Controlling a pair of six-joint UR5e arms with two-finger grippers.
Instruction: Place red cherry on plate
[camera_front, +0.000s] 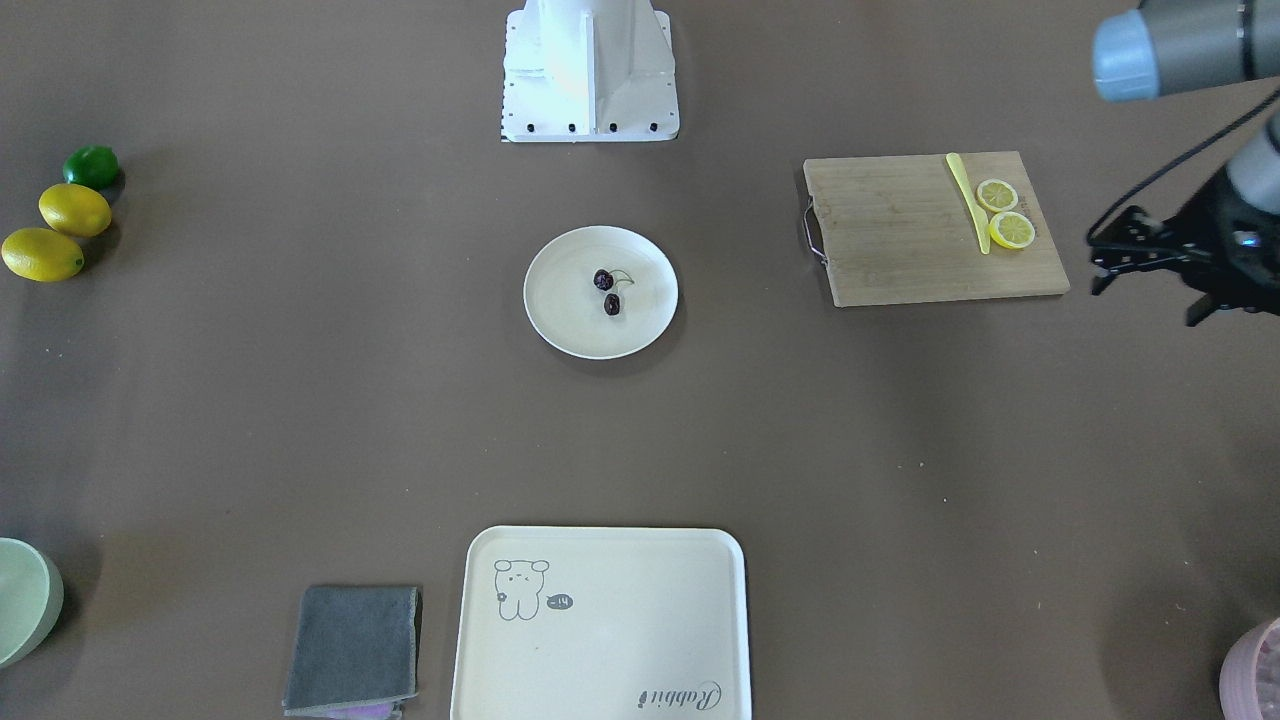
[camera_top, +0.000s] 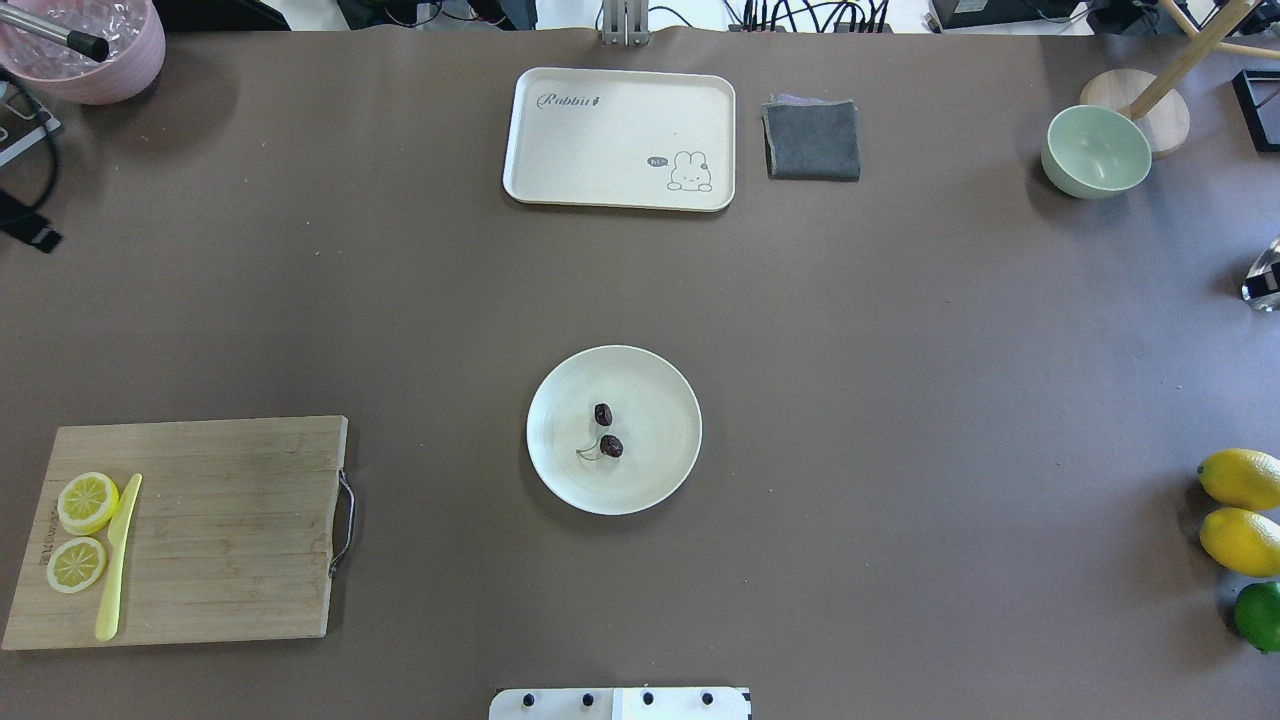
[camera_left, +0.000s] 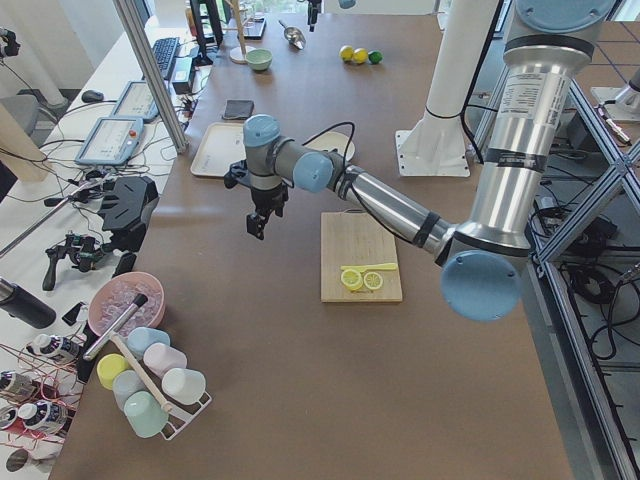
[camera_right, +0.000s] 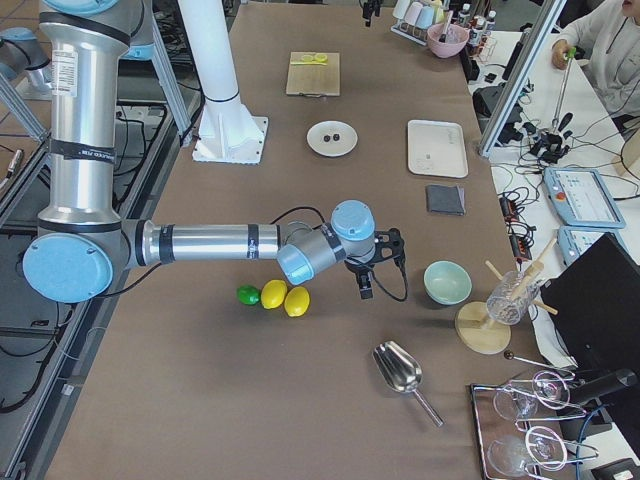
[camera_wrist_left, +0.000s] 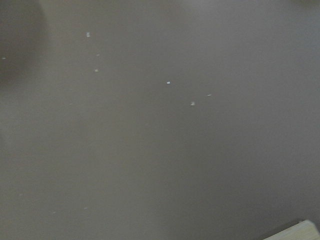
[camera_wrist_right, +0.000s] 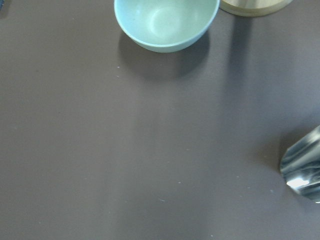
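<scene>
Two red cherries lie centred on the plate (camera_top: 660, 470). Front-facing view: my left fingers (camera_front: 1120, 243) hang parted, empty, at its three o'clock. Right fingers (camera_right: 364, 285): also parted, empty.

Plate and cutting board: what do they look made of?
Plate: matte cream, even colour, no glare. Probably plastic or bamboo fibre, though I can't tell which. Board: unfinished wood or bamboo, with visible grain strips. Its handle is a thin metal wire.

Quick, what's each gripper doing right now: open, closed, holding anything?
Left gripper: looks open, holding nothing.
Right gripper: open, holding nothing.
</scene>
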